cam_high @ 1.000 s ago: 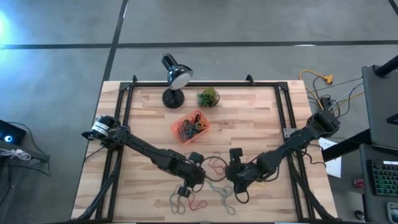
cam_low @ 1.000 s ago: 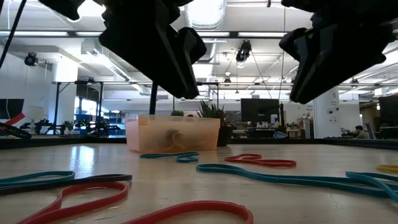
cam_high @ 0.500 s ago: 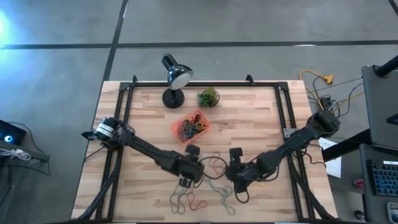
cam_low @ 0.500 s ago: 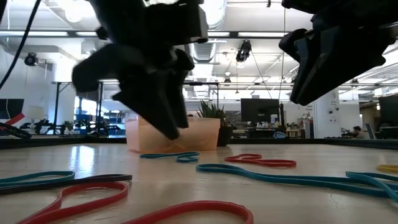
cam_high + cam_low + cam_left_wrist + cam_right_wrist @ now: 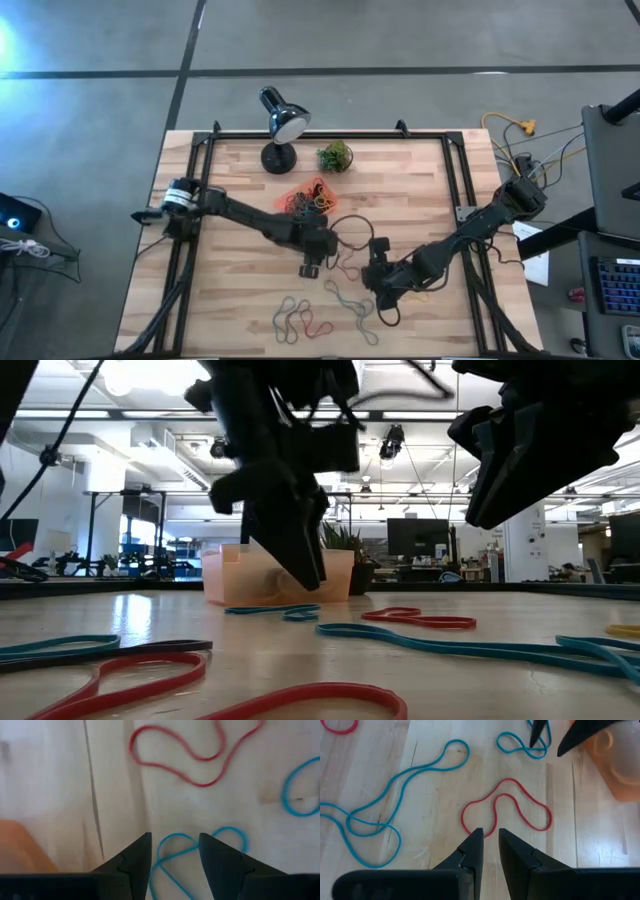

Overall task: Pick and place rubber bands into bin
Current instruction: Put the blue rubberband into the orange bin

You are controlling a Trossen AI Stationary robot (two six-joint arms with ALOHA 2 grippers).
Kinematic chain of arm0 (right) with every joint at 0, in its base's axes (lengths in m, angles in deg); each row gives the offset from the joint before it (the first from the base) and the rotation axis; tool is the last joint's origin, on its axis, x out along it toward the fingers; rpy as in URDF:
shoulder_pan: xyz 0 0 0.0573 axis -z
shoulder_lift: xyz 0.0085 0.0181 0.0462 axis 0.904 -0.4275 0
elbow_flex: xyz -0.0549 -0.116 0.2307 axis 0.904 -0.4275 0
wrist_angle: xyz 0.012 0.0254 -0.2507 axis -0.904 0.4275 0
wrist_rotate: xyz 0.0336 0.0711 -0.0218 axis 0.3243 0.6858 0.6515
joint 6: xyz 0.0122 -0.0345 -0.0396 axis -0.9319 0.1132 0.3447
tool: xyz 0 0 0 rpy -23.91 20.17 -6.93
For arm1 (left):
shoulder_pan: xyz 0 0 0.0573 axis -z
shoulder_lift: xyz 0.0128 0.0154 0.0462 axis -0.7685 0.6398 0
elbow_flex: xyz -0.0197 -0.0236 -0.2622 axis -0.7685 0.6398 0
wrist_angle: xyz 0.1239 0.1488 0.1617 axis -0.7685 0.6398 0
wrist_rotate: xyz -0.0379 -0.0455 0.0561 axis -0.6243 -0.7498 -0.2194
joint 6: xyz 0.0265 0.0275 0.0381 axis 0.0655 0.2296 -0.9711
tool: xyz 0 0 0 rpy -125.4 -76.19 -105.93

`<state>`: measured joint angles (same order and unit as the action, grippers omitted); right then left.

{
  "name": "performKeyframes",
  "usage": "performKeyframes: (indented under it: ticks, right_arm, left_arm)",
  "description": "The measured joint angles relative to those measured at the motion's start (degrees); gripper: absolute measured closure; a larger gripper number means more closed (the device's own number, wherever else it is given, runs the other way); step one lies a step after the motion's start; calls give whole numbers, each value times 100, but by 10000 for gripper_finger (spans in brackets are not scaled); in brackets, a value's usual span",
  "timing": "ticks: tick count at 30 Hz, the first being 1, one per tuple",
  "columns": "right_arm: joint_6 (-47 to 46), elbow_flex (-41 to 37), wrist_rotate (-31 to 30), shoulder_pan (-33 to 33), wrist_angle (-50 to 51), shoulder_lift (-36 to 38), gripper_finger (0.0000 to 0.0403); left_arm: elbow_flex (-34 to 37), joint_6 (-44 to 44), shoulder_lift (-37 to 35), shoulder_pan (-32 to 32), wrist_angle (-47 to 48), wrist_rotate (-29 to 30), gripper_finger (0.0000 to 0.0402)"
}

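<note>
My left gripper [image 5: 310,268] has moved down and across from the loose bands toward the bin [image 5: 306,202] and now hangs just beside it, fingers spread over a blue band [image 5: 192,847] on the desk [image 5: 400,190]. My right gripper [image 5: 380,250] has not moved, its fingers nearly together above a red band [image 5: 506,810]. The high and low views show more bands [image 5: 300,320] near the front edge. No writing is readable.

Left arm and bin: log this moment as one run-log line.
left pincer: open, over teal rubber band beside orange bin | right pincer: nearly closed, above red rubber band | bands remain on table
</note>
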<state>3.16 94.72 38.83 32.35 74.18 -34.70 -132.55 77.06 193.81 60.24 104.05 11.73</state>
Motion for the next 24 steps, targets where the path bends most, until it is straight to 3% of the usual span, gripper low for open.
performKeyframes:
  ticks: [19,24]
  right_arm:
    - [56,-44,9,0,11,0,349]
    - [56,-44,7,2,4,0,349]
  left_arm:
    - [-102,49,440,-247,329,-736,254]
    - [-102,59,440,-242,487,-829,289]
